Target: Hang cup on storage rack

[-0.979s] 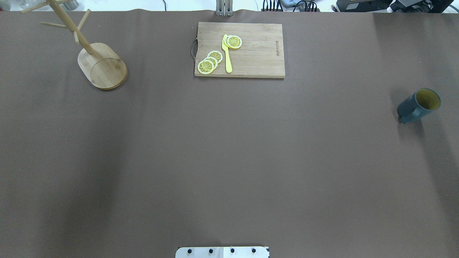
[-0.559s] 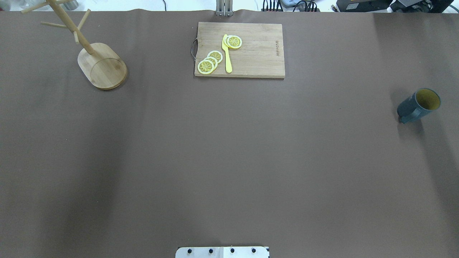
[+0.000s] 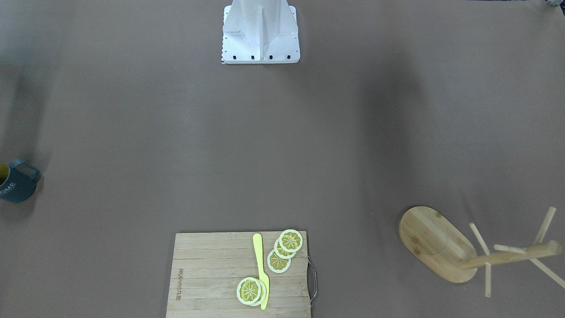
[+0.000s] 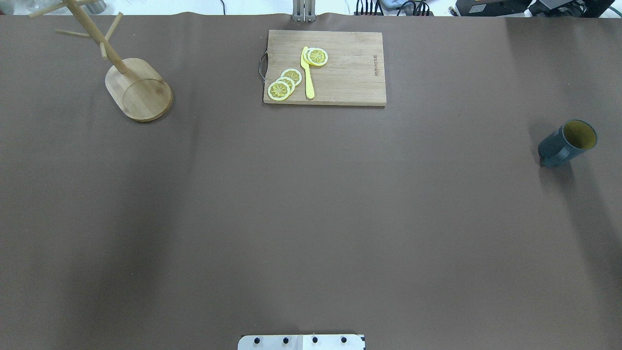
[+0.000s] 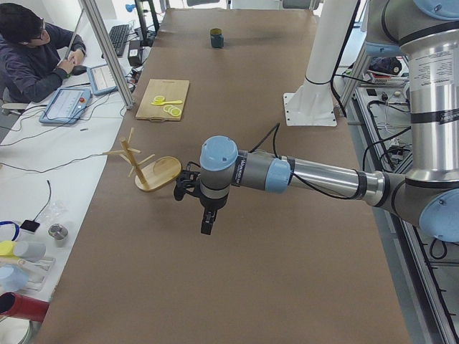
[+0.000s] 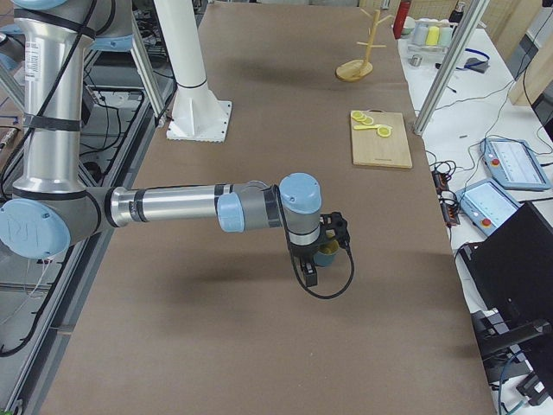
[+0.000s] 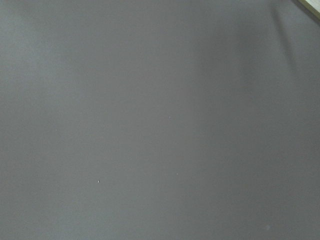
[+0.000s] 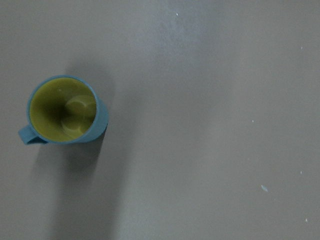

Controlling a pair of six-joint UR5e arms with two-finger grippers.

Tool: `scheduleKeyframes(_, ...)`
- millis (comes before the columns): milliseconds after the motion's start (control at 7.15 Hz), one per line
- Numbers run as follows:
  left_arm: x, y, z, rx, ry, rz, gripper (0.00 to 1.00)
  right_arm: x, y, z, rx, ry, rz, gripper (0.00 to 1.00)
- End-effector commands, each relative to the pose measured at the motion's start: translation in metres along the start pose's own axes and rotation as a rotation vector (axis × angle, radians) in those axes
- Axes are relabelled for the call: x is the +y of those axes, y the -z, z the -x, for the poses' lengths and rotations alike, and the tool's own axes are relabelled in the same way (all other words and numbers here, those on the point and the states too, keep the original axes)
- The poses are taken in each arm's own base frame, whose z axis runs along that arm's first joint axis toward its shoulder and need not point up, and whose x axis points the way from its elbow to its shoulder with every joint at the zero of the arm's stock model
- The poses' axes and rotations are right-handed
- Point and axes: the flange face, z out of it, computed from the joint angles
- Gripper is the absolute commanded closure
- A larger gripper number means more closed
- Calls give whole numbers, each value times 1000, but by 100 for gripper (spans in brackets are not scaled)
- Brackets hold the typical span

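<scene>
The dark teal cup [image 4: 566,143] with a yellow inside stands upright at the table's right side; it also shows in the front view [image 3: 15,183] and from straight above in the right wrist view [image 8: 65,110]. The bamboo storage rack [image 4: 138,90] stands at the far left, its pegs bare. My right gripper [image 6: 309,275] hangs high over the table right by the cup [image 6: 327,252]. My left gripper [image 5: 205,228] hangs above the cloth near the rack [image 5: 154,168]. Both grippers show only in the side views, so I cannot tell whether they are open or shut.
A wooden cutting board [image 4: 340,68] with lemon slices and a yellow knife [image 4: 308,73] lies at the far middle. The robot's white base [image 3: 260,31] stands at the near edge. An operator [image 5: 29,57] sits beside the table.
</scene>
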Motion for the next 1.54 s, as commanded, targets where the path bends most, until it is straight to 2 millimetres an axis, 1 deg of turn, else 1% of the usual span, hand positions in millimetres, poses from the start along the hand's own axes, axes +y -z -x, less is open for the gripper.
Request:
scheduleKeyframes(0, -29, 18, -15, -2, -53, -66, 1, -14, 18, 14, 24, 131, -157, 0)
scheduleKeyframes(140, -36, 23, -20, -3, -116, -131, 1, -18, 20, 16, 17, 146, -175, 0)
scheduleKeyframes(280, -57, 23, -17, -27, -201, -235, 1, -14, 7, 9, -19, 107, -150, 0)
scheduleKeyframes(419, -64, 13, -8, -21, -217, -251, 1, -11, 0, 5, -53, 60, -144, 0)
scheduleKeyframes(559, -58, 13, -8, -21, -236, -258, 1, -7, -10, -2, -61, 64, -153, 0)
scheduleKeyframes(699, -59, 13, -8, -22, -257, -280, 1, -11, -16, -7, -53, 88, -184, 0)
scheduleKeyframes(839, -56, 15, -10, -28, -263, -299, 1, -16, -38, 2, -83, 44, -151, 0)
scheduleKeyframes(979, -56, 14, -10, -28, -265, -299, 1, -39, -56, 32, -107, 3, -119, 0)
scheduleKeyframes(1119, -55, 14, -10, -21, -263, -296, 1, -47, -75, 47, -123, -55, -81, 0)
scheduleKeyframes(1258, -55, 14, -10, -20, -264, -297, 1, -47, -87, 54, -131, -93, -65, 0)
scheduleKeyframes(1398, -55, 14, -10, -20, -265, -298, 1, -54, -98, 57, -101, -104, -60, 1)
